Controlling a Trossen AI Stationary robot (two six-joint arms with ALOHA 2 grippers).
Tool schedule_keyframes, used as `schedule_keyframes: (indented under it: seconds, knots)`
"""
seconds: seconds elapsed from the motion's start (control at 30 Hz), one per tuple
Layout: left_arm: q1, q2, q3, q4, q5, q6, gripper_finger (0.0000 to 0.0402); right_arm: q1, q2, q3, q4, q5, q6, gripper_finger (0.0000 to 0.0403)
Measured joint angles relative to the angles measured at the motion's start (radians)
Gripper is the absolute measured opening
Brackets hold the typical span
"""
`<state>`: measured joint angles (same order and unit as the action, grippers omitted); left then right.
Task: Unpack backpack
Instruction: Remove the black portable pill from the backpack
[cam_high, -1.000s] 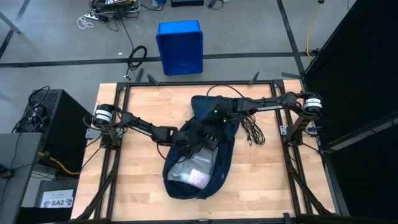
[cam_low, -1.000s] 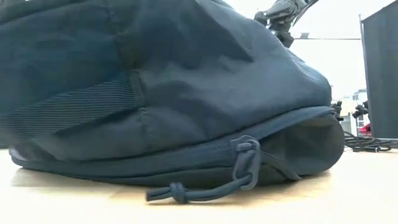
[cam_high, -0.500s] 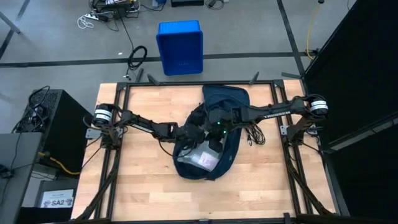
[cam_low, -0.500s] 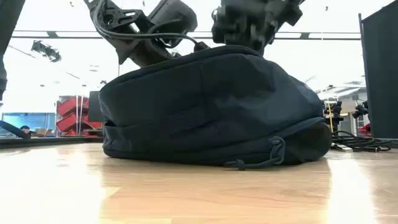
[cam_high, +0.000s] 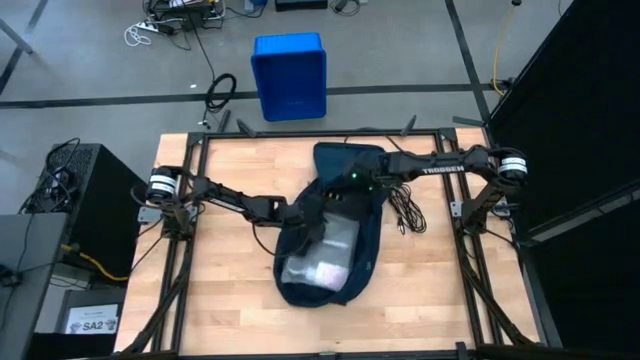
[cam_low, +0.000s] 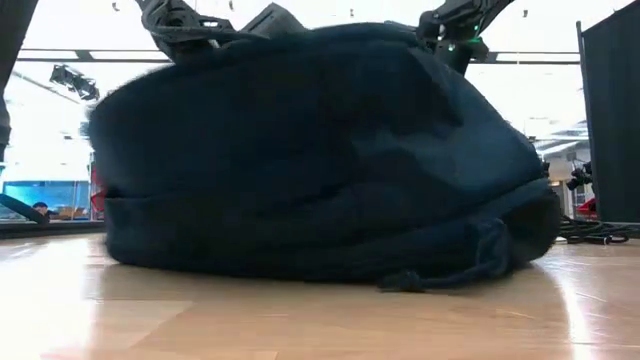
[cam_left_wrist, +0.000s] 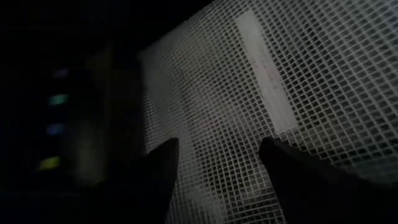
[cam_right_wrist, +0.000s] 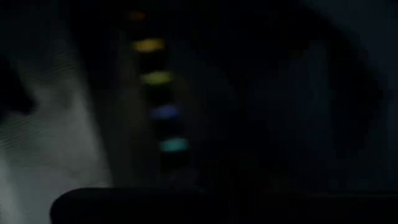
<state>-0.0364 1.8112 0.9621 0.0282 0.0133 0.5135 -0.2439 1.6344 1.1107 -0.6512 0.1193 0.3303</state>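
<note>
The dark navy backpack (cam_low: 320, 160) lies on the wooden table (cam_low: 200, 325) — a knotted drawstring (cam_low: 440, 275) trails from its lower edge, touching the wood.

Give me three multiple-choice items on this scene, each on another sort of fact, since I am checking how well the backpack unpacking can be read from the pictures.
1. Where does the blue bin stand?
A. on the floor beyond the table
B. on the table beside the backpack
C. inside the backpack

2. What colour is the backpack?
A. bright red
B. dark navy
C. yellow

3. How do the fingers of the left gripper stand?
A. pressed flat together
B. apart, over a white mesh pouch
C. clamped on a black cable

Key: 1 A, the high view shows the bin on the grey floor past the table. 2 B, its fabric is dark navy in the high and low views. 3 B, the left wrist view shows a gap between the two fingers with the white mesh pouch behind them.
</note>
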Motion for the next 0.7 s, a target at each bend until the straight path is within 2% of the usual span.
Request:
schedule_keyframes:
  seconds: [0.1, 0.23, 0.5, 0.7]
  knots:
    - [-0.007, -0.001, -0.001, -0.043, 0.089, -0.033, 0.0218, -0.016, 0.0, -0.003, 0.0, -0.037, -0.024, 0.0001]
    - [-0.013, -0.035, -0.005, -0.075, 0.093, -0.031, 0.0218, -0.02, 0.0, -0.003, 0.012, -0.096, -0.056, 0.0001]
    - [-0.003, -0.199, -0.007, -0.066, -0.018, 0.019, 0.0218, 0.019, 0.026, -0.004, 0.003, -0.116, -0.065, 0.0001]
    - [0.0, -0.212, 0.005, -0.065, -0.027, 0.037, 0.0218, 0.035, 0.126, -0.004, 0.029, -0.143, -0.079, 0.0001]
